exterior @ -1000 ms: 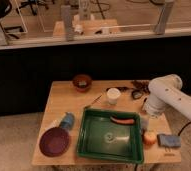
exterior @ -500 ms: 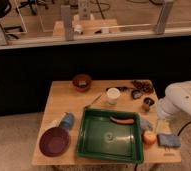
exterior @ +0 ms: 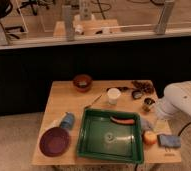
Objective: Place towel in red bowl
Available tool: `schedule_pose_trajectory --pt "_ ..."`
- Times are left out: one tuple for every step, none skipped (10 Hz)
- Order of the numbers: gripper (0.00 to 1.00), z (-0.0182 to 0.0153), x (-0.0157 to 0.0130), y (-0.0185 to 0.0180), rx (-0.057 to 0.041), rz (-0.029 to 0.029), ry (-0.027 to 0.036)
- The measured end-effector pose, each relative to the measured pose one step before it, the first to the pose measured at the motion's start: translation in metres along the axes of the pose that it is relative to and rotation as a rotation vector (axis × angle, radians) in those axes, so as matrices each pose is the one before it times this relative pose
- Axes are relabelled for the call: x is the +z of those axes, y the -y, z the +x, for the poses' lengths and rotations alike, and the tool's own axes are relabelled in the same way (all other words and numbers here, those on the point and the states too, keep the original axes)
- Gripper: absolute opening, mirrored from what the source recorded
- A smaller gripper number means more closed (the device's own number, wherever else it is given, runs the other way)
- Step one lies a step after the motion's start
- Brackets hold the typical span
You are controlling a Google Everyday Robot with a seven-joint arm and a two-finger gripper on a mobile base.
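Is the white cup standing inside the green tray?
No, the white cup stands on the table behind the green tray, while the gripper is well above the table at the tray's right side.

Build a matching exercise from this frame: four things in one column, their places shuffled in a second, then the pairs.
1. red bowl
2. white cup
3. blue sponge
4. claw

A. front right corner of the table
B. back of the table, left of centre
C. just behind the green tray
D. beside the tray's right rim, below the white arm

Pairs: 1-B, 2-C, 3-A, 4-D
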State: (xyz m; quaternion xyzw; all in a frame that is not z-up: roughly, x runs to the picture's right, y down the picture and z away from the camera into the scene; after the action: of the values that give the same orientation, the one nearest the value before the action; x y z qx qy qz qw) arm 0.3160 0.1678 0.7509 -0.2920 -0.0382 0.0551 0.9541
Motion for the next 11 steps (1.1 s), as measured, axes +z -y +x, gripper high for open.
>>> schedule_pose_trajectory --pt "0.8 0.00245 0.01419 0.00079 0.00754 -0.00423 0.00486" --pt "0.8 -0.00028 0.02112 0.00258 0.00251 -0.00861 0.00449" --pt "0.8 -0.00141 0.02029 0.00376 -0.00322 -0.00753 0.00204" --pt "0.8 -0.00242 0.01658 0.00398 0.00116 -0.00471 0.00912" --pt "0.8 -0.0015 0.02107 0.00096 -0.00224 -0.01433 0.00685" --pt "0.8 0.00358 -0.00465 0.00154 0.00253 0.00685 -0.00463" --pt "0.8 0.00083 0.00096 -0.00335 -0.00172 -0.00629 -0.00088" --pt "0.8 -0.00226 -0.0013 0.00156 -0.00448 0.00128 0.00057" --pt "0.8 -0.00127 -0.00182 0.00064 -0.0017 0.00128 0.00148" --pt "0.8 0.00043 -0.00245 -0.00021 0.00142 0.00084 0.00091" --pt "0.8 0.00026 -0.00195 -0.00036 -0.0003 -0.00149 -0.00068"
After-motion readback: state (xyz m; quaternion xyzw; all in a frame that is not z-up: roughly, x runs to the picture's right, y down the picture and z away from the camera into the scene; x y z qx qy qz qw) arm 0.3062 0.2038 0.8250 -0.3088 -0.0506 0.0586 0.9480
